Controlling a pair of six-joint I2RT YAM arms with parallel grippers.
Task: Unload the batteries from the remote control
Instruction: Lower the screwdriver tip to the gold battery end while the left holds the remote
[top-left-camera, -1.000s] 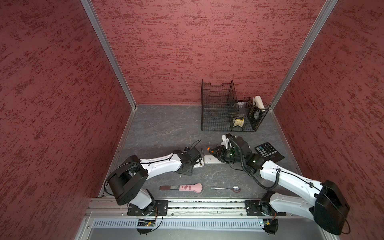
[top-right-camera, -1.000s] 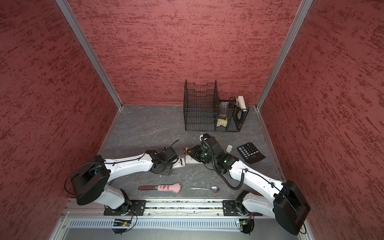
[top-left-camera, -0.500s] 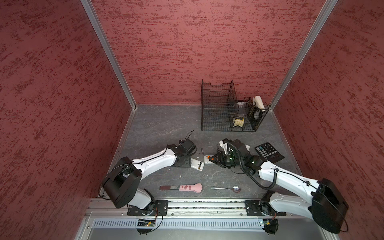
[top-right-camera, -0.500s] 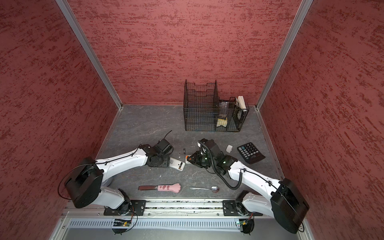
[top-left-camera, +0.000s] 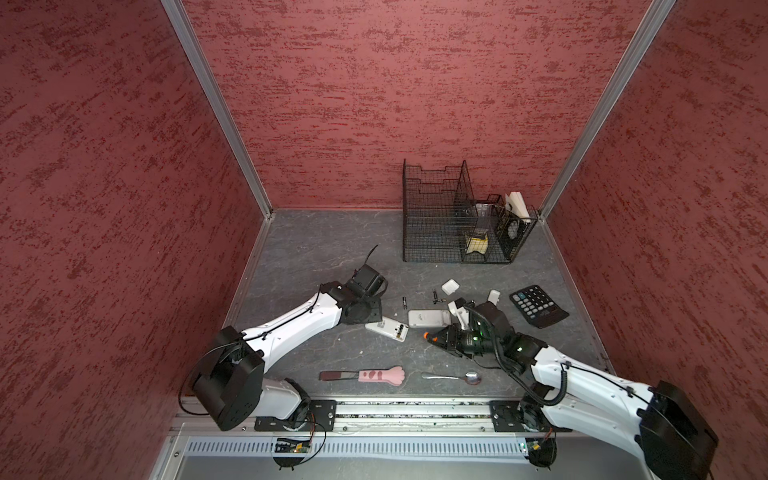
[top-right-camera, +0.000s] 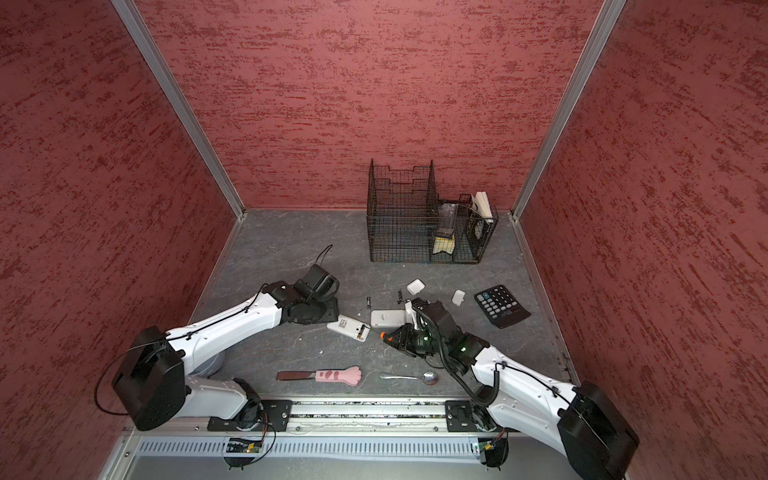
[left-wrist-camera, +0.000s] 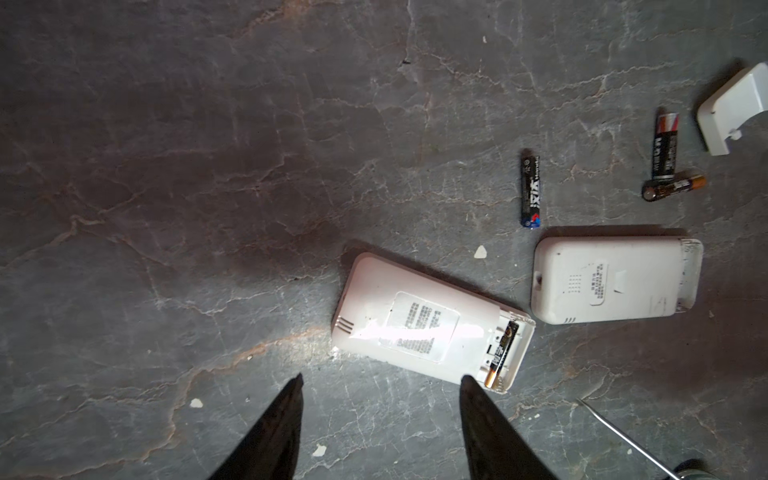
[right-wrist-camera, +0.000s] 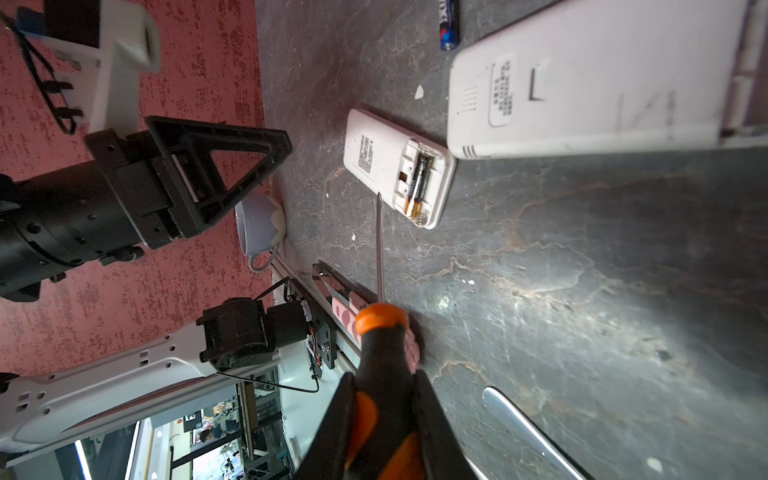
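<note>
the left gripper (left-wrist-camera: 382, 377) is hovering beside the remote (left-wrist-camera: 419, 324), jaws apart and empty. the right gripper (right-wrist-camera: 384, 380) is clamping the screwdriver (right-wrist-camera: 379, 328). one battery (left-wrist-camera: 500, 353) is sitting in its bay; three loose batteries (left-wrist-camera: 530, 191) are lying on the table (left-wrist-camera: 208, 166). unheld, the remote may be sliding when pried.

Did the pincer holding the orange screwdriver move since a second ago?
Yes. The right pincer, with its screwdriver, slid away from the wire basket toward the spoon.
</note>
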